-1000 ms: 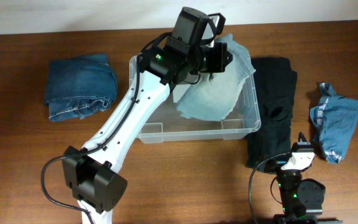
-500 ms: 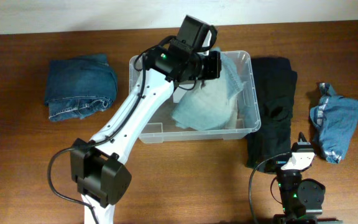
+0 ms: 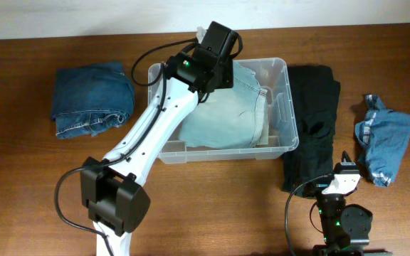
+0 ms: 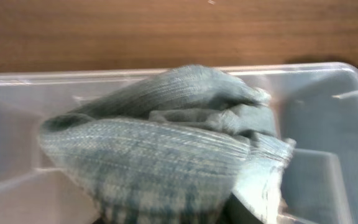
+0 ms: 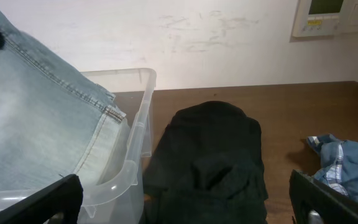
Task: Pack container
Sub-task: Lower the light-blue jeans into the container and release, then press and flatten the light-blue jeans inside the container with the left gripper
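Observation:
The container (image 3: 282, 114) is a clear plastic bin in the middle of the table. A light blue denim garment (image 3: 219, 117) lies spread inside it. My left gripper (image 3: 219, 71) is over the bin's far side, opening at the garment's upper edge. In the left wrist view the bunched garment (image 4: 166, 149) fills the middle of the frame and hides the fingers, with the container's rim (image 4: 328, 68) behind it. My right gripper (image 5: 185, 208) is open and empty, low at the table's front right, facing the black garment (image 5: 210, 155) and the container's corner (image 5: 135, 134).
Folded dark blue jeans (image 3: 91, 99) lie left of the container. A black garment (image 3: 312, 128) lies against its right side. A crumpled blue garment (image 3: 383, 139) lies at the far right. A wall stands behind the table.
My left gripper has moved left and down with the light denim garment. The garment no longer hangs over the bin's right rim and now lies inside. The right arm has not moved.

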{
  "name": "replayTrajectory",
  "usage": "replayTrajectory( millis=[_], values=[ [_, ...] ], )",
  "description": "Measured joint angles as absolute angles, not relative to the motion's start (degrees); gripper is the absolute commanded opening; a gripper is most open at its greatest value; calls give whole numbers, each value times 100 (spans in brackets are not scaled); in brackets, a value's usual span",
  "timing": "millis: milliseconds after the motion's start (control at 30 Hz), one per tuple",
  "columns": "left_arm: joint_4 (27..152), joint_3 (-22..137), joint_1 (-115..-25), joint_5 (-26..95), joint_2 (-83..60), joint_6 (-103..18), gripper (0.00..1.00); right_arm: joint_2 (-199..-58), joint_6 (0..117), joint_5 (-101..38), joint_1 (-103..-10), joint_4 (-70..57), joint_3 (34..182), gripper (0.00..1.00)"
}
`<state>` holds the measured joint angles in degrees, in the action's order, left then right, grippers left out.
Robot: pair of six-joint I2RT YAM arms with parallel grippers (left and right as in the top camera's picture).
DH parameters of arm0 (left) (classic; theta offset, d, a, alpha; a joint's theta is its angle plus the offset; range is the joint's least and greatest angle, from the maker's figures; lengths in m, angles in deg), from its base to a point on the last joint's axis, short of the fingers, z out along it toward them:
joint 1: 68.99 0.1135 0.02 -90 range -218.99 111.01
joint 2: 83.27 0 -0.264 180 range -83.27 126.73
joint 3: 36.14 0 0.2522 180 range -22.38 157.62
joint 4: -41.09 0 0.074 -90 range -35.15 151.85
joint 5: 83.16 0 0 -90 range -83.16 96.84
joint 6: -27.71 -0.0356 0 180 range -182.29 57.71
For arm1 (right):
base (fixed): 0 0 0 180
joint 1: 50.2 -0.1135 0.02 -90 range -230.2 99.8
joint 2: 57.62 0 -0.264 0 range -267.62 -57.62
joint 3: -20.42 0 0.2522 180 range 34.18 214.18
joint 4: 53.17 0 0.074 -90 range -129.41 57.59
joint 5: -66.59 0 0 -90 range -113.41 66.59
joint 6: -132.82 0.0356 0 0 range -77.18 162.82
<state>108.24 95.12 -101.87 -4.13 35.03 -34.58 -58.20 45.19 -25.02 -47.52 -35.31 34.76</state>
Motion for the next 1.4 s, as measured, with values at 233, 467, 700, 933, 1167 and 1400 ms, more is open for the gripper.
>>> replayTrajectory(
  millis=[233, 467, 700, 933, 1167, 1400],
  values=[
    [10831, 9512, -9724, -769, 3536, -3482, 100, -5820, 4519, -2502, -4752, -3531, 3476, 98],
    [10997, 9512, -9363, -397, 3536, -3526, 99, -5820, 4517, -2502, -4752, -3531, 3476, 98],
    [11681, 9533, -9667, -107, 3741, -3856, 75, -5820, 4517, -2502, -4752, -3531, 3476, 98],
    [11832, 9527, -9844, -61, 4906, -4991, 47, -5820, 4513, -2504, -4752, -3531, 3476, 98],
    [12035, 9522, -9826, -61, 5103, -6346, 41, -5820, 4517, -2502, -4752, -3531, 3476, 98],
    [12997, 9522, -9826, 554, 5105, -7189, 38, -5820, 4515, -2502, -4752, -3531, 3476, 98]
  ],
)
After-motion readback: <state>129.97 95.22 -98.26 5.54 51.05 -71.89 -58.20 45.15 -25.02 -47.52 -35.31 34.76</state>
